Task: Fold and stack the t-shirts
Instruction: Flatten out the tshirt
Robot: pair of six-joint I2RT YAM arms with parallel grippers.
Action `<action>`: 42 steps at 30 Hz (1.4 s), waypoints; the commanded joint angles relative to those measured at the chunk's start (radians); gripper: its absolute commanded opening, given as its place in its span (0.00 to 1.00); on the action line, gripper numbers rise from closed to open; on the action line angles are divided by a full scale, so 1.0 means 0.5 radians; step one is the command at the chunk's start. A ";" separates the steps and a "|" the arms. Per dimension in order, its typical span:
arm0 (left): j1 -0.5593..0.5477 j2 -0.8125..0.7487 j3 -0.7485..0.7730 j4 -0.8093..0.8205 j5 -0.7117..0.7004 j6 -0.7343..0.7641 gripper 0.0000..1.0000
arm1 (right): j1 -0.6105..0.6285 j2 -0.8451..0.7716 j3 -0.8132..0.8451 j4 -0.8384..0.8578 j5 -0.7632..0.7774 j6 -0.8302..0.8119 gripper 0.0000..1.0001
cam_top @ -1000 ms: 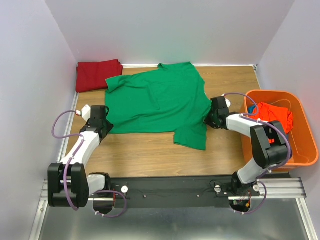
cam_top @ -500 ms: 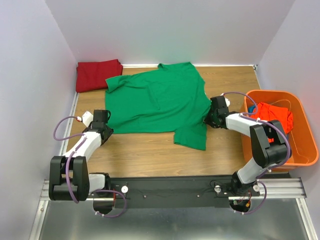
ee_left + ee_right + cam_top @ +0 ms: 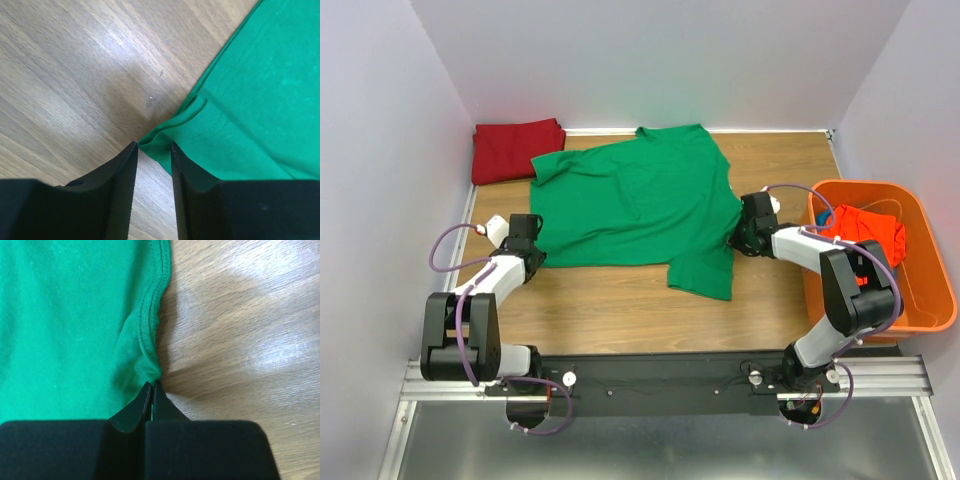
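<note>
In the top view, the left gripper (image 3: 532, 240) is sitting at the near-left corner of the green t-shirt (image 3: 630, 205). Over the last second only its arm has been shifting, its elbow swinging in toward the base while the wrist dips near and returns. The shirt is not moving, lying spread flat in the middle of the table (image 3: 620, 310). The right gripper (image 3: 740, 235) is staying put at the shirt's right edge. That suggests the left side is still lining up its grasp, so the fold is not starting yet. The dark red t-shirt (image 3: 515, 150) is lying folded in the far-left corner, and the orange-red t-shirt (image 3: 868, 228) is waiting in the orange basket (image 3: 860, 184) on the right; neither is blocking the fold. In the left wrist view, the left gripper (image 3: 152, 147) is holding its jaws narrowly apart astride the hem corner of the green t-shirt (image 3: 260, 100), not pinching it. In the right wrist view, the right gripper (image 3: 151, 385) is clamping its jaws tight on the hem of the green t-shirt (image 3: 70, 315).
</note>
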State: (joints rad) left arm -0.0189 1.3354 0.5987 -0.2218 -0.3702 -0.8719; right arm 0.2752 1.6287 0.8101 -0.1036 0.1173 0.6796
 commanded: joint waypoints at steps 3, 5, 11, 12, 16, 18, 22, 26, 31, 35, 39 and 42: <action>0.013 0.038 0.042 0.060 -0.067 0.013 0.30 | 0.011 -0.039 -0.059 -0.084 -0.005 -0.037 0.03; 0.013 0.044 0.042 0.066 -0.060 0.023 0.19 | 0.011 -0.048 -0.062 -0.084 -0.008 -0.037 0.03; 0.013 -0.044 0.091 0.005 -0.011 0.050 0.00 | 0.011 -0.131 -0.052 -0.103 -0.017 -0.046 0.01; 0.013 -0.102 0.103 -0.010 0.019 0.062 0.00 | 0.011 -0.180 -0.046 -0.118 -0.023 -0.049 0.01; 0.013 -0.293 0.222 -0.117 0.102 0.108 0.00 | 0.008 -0.357 0.042 -0.240 -0.066 -0.055 0.01; 0.013 -0.415 0.287 -0.160 0.130 0.139 0.00 | 0.008 -0.441 0.095 -0.299 -0.069 -0.055 0.01; 0.013 -0.609 0.541 -0.271 0.145 0.246 0.00 | 0.008 -0.683 0.306 -0.470 -0.044 -0.055 0.01; 0.019 -0.753 0.808 -0.287 0.188 0.338 0.00 | 0.008 -0.809 0.515 -0.603 -0.002 -0.061 0.01; 0.019 -0.885 1.161 -0.299 0.213 0.406 0.00 | 0.008 -0.904 0.995 -0.713 0.048 -0.092 0.01; 0.019 -0.971 1.443 -0.293 0.234 0.452 0.00 | 0.008 -0.987 1.312 -0.796 0.057 -0.144 0.01; 0.022 -1.075 1.625 -0.262 0.228 0.474 0.00 | 0.005 -1.058 1.585 -0.827 0.054 -0.196 0.01; 0.019 -1.100 1.708 -0.219 0.228 0.471 0.00 | 0.008 -1.064 1.733 -0.830 0.069 -0.242 0.01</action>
State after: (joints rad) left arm -0.0158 0.8127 1.4002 -0.3576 -0.2687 -0.6624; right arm 0.2760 1.1122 1.5867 -0.4786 0.1169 0.6064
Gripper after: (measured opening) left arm 0.008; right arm 0.012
